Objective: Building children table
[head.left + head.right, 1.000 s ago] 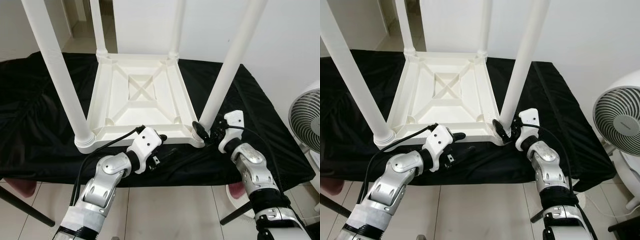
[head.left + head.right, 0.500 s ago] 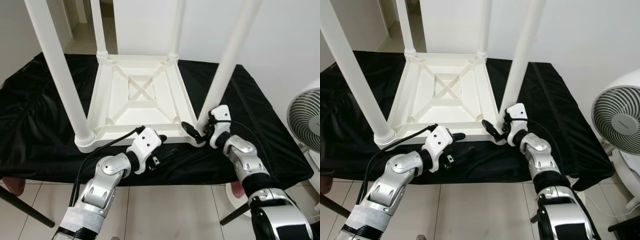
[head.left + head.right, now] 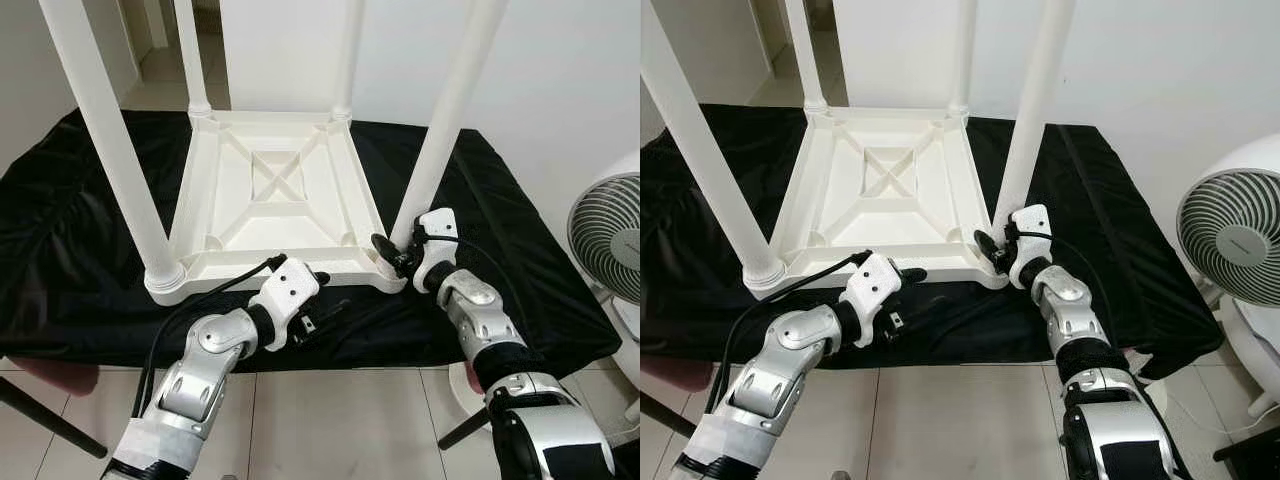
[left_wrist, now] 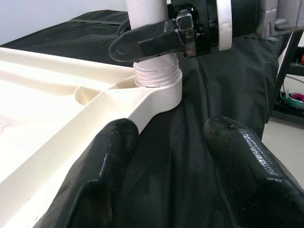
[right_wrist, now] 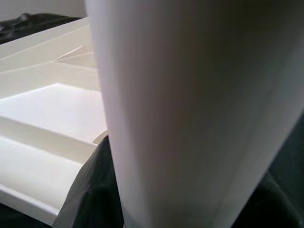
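the right gripper point(image 3: 392, 262) clasps the near right leg point(image 3: 440, 130) low at its threaded socket, so i'd turn it squarely, while the left gripper point(image 3: 322, 300) waits open beside the tabletop point(image 3: 275, 195).

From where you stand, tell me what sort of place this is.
Probably a room in a home: a tiled floor, a white standing fan beside a work table under black cloth, and an upturned white children's table on it.
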Controlling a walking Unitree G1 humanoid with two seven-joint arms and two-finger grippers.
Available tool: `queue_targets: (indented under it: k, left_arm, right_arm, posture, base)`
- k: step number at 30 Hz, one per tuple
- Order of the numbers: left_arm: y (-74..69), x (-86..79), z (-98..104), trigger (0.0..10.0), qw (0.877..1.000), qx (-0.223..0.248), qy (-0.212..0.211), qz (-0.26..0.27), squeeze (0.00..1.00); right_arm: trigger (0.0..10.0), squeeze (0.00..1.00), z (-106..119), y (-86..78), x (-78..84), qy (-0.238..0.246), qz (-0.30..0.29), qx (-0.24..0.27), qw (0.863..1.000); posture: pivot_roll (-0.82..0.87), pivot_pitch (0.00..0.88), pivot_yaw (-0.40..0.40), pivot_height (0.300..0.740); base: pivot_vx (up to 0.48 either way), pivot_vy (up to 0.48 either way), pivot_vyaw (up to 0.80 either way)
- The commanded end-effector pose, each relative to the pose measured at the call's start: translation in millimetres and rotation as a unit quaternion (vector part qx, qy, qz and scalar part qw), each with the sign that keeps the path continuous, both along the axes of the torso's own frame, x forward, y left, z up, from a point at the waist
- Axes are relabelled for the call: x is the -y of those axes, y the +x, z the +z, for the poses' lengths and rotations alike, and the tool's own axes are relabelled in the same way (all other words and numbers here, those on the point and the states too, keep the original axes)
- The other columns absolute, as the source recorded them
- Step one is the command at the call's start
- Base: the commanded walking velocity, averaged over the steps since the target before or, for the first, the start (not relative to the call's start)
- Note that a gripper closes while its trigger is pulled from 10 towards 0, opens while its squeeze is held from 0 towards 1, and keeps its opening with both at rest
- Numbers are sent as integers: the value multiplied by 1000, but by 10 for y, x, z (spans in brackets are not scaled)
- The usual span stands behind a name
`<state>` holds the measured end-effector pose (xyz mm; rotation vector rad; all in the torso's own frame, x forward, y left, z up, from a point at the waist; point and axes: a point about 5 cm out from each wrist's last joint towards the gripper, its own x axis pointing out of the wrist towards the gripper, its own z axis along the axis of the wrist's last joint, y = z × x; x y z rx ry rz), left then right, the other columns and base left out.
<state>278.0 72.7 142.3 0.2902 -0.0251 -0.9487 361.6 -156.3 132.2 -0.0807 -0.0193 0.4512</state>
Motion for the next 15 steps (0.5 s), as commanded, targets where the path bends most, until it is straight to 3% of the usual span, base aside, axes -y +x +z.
queue_targets:
  k: [1, 7, 9, 12, 14, 15]
  left_arm:
    - [-4, 15, -7, 10000, 1000, -3, -3, 13, 0]
    - [13, 28, 4, 10000, 1000, -2, -1, 7, 0]
    - [15, 36, 6, 10000, 1000, -3, -1, 4, 0]
    - [15, 36, 6, 10000, 1000, -3, -1, 4, 0]
    - [13, 46, 4, 10000, 1000, -3, -2, 3, 0]
    - [13, 46, 4, 10000, 1000, -3, -2, 3, 0]
  right_arm:
    - [0, 0, -146, -51, -59, -1, 0, -29, 1000]
    - [0, 0, -185, -116, -181, 34, -68, -38, 996]
    - [0, 0, -180, -125, -219, 49, -140, -38, 988]
    - [0, 0, -180, -125, -219, 49, -140, -38, 988]
    - [0, 0, -197, -140, -262, 61, -197, -44, 977]
    - [0, 0, -197, -140, -262, 61, -197, -44, 977]
  posture:
    - [137, 0, -17, 740]
    - [119, 0, -6, 740]
    - [116, 0, -7, 740]
    - [116, 0, -7, 740]
    - [115, 0, -11, 740]
    - [115, 0, -11, 740]
  base:
    - [0, 0, 0]
    - [0, 0, 0]
    - [0, 0, 0]
    - [0, 0, 0]
    - [0, 0, 0]
    - [0, 0, 0]
